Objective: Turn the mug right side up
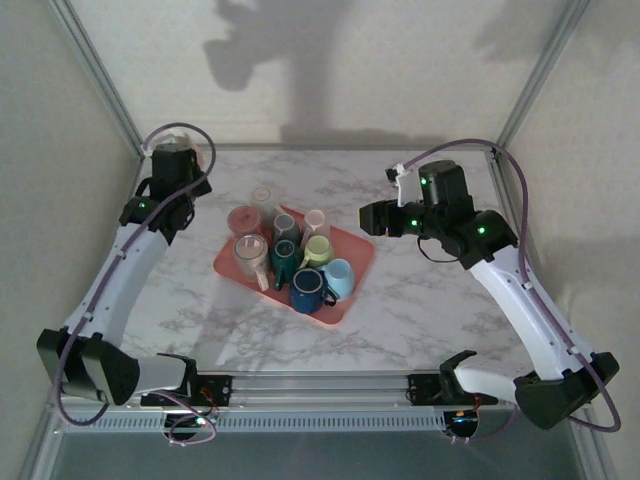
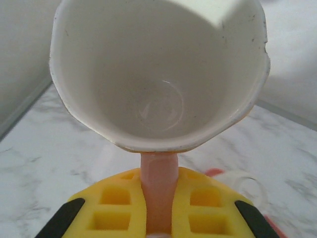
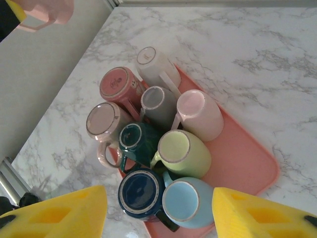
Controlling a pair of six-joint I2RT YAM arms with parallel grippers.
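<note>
Over the marble table (image 1: 420, 300), we are seeing the left pincer (image 2: 159, 210) clamping the pink mug (image 2: 158, 74) by its handle, the right pincer (image 3: 158, 198) hanging open above the tray (image 3: 247, 158).

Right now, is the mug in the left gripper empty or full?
Empty. The left wrist camera looks straight into the mug held by the left gripper: bare white walls and a bare bottom, nothing inside.

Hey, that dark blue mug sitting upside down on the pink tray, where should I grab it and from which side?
Take the dark blue mug by its handle, coming from the pink tray's near edge. Other mugs crowd its body, but the handle likely juts out free there.
</note>
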